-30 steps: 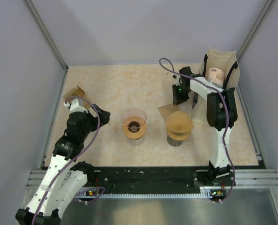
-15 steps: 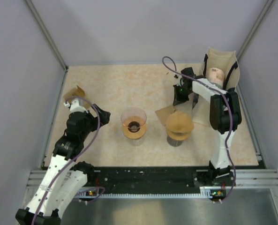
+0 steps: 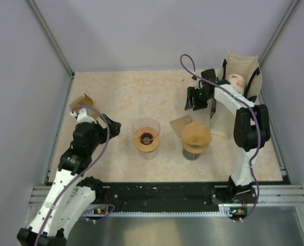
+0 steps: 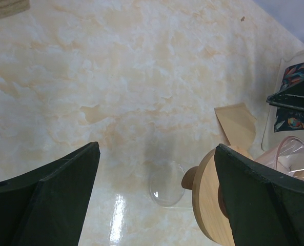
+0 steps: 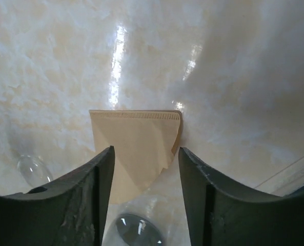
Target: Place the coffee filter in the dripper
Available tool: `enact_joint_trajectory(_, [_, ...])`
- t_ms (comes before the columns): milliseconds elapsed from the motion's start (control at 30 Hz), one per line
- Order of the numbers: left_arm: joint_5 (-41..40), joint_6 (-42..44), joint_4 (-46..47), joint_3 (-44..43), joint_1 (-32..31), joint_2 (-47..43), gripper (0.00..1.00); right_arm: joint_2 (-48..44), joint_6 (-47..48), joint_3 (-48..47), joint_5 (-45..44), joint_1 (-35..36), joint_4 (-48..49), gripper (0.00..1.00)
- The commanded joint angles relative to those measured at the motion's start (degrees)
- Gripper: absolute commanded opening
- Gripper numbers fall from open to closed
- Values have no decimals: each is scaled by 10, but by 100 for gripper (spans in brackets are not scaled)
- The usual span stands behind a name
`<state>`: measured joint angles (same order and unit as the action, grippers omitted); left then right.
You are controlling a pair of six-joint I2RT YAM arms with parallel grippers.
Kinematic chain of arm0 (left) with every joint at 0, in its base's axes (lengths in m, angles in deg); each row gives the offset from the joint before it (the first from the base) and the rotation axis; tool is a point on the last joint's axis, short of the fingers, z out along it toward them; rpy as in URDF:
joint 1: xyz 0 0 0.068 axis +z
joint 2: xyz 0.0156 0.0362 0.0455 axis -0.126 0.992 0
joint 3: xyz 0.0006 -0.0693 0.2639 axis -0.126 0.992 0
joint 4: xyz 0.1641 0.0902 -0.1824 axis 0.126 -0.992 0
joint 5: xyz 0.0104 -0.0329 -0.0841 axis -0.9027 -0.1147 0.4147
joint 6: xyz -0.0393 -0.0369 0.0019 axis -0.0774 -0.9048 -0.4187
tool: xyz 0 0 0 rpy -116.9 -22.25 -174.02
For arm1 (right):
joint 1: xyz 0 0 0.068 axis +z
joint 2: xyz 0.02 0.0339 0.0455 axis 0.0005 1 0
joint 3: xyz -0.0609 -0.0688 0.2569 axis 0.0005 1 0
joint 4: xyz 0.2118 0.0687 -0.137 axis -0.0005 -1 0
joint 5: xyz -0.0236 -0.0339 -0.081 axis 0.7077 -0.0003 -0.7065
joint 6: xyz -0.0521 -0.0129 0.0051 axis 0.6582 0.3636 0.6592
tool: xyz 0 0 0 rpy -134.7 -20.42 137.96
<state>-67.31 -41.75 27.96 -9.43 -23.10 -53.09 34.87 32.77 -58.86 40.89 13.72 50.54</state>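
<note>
Right gripper hangs with its fingers half open and nothing between them, above the table toward the far right corner, just beside a cream bag with black handles. Its wrist camera looks down on the coffee filter, a tan fan-shaped paper lying flat on the tabletop, framed by the two fingers but untouched.

From above, the filter lies right of the table's middle, closer to the near edge than the gripper is, and just beside a brown-topped vessel. It is outside the dripper, a clear glass cone with a wooden collar that stands upright about midway between the left and right edges, apart from the filter.

Left gripper is likewise open and empty, well above the table near the left edge and pointing toward the dripper, whose wooden collar and knob fill the lower right of its wrist view. A small brown box-like holder stands at the left edge.
</note>
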Motion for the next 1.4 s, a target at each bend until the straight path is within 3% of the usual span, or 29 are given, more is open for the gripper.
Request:
enact_joint_trajectory(0, [2, 6, 33, 2, -1, 1, 99, 10, -24, 9, -17, -6, -16, 58])
enact_joint_trajectory(200, [4, 8, 34, 4, -1, 5, 99, 14, -40, 14, -53, -6, -39, 62])
enact_joint_trajectory(700, [5, 8, 36, 3, -1, 8, 99, 47, -61, 48, -23, 1, -14, 61])
enact_joint_trajectory(833, [5, 8, 37, 3, -1, 10, 99, 46, -77, 61, 12, 0, 14, 57])
enact_joint_trajectory(900, [8, 8, 38, 2, -1, 10, 99, 46, -87, 67, 28, 1, 24, 51])
enact_joint_trajectory(1167, [8, 9, 35, 2, -1, 10, 99, 32, -103, 76, 58, 1, 49, 2])
enact_joint_trajectory(1367, [7, 8, 34, 3, -1, 8, 99, 9, -108, 66, 73, 1, 66, 0])
